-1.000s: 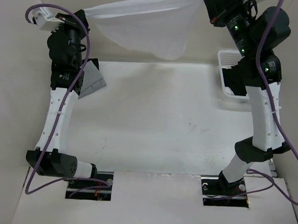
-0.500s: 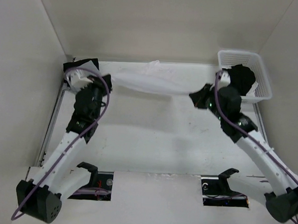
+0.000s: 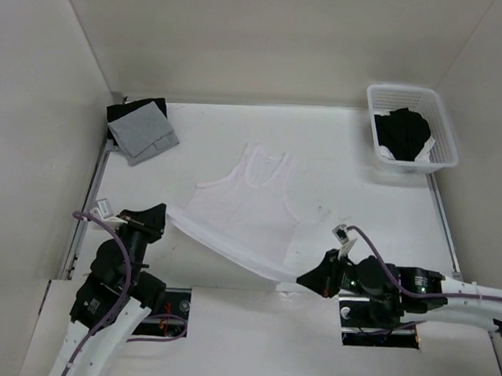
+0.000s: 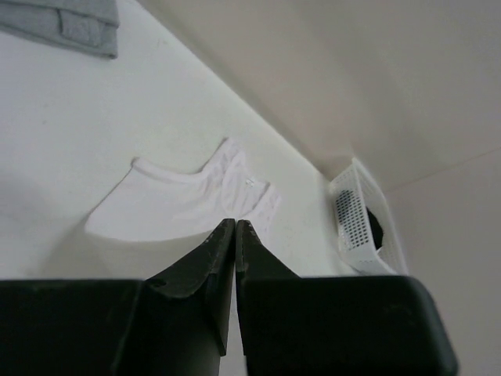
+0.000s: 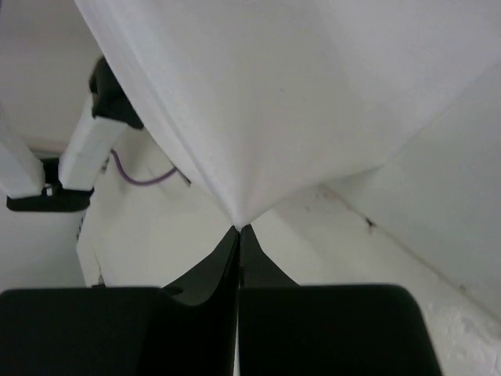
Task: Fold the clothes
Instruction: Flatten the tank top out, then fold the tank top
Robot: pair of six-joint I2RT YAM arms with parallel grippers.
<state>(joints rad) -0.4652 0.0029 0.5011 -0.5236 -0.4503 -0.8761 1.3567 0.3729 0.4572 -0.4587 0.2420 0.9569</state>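
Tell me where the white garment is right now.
In the top view the white garment lies in the middle of the table, its near hem held at either end by the left gripper and the right gripper.

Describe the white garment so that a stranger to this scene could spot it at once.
On the table, between the grey folded cloth at far left and the basket at far right, lies a sleeveless white vest. It is the only white garment outside the basket, with its hem stretched towards the near edge.

Plain white garment (image 3: 241,209) (no print seen), grey cloth (image 3: 144,136) laid on black fabric (image 3: 120,111), black garment (image 3: 401,128) in white perforated basket (image 3: 403,90), purple cable (image 3: 129,253).
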